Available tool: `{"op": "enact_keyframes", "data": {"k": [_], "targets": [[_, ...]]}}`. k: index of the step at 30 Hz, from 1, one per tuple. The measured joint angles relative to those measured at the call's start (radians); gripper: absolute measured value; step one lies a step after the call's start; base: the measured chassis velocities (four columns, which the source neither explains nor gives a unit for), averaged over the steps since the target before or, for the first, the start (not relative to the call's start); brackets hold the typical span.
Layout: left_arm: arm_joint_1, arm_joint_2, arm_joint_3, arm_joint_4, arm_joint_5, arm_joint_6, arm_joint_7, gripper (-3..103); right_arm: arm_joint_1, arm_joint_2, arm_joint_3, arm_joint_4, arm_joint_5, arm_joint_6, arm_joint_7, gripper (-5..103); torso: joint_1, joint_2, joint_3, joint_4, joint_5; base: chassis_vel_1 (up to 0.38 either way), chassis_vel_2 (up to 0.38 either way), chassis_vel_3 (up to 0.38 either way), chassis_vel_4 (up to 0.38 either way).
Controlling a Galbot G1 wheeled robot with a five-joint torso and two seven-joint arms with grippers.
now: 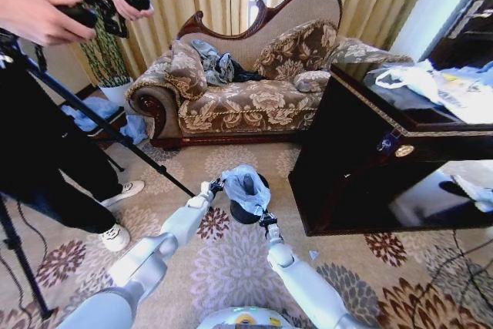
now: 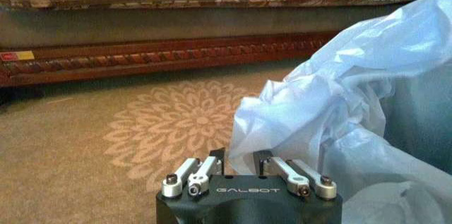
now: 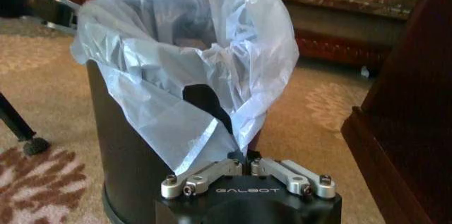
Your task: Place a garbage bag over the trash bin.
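Two grippers were at work, one on each side of the trash bin, which stood on the floral carpet directly ahead of the robot.

Right gripper: low against the bin's near wall, fingers clenched on a gathered point of the garbage bag. Above this gripper the pale film rose and draped over the near rim, part hanging down the black outside wall, part sagging into the mouth.

Left gripper: at the bin's left side, fingers drawn close together at the bag's edge; whether film actually lay between them could not be told. The bag billowed up just beyond and to the right of this gripper.

Beyond the bin: the sofa with its carved wooden base, well apart from both grippers. To the right of the right gripper: a dark wooden cabinet.

Step in hand, by judgement: spreading the bag's mouth over the rim. The near edge seemed seated; the far edge looked bunched and loose. The next move probably called for pulling the film outward and down evenly, without tearing it or tipping the bin.
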Motion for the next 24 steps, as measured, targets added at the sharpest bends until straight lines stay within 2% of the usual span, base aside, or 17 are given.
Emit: {"op": "enact_keyframes", "data": {"k": [9,24], "targets": [[-0.006,0.004,0.005,-0.002,-0.006,0.008,0.003,30,0.029,-0.014,0.006,-0.030,-0.024,0.003,-0.011,0,0.000,0.000,0.000,-0.0001,-0.0001,0.000,0.000,0.000,0.000],[-0.020,0.039,0.049,-0.054,-0.067,0.033,0.008,30,0.069,-0.034,0.026,-0.068,-0.079,0.017,-0.014,0,0.000,0.000,0.000,0.0000,0.0000,0.000,0.000,0.000,0.000]]}}
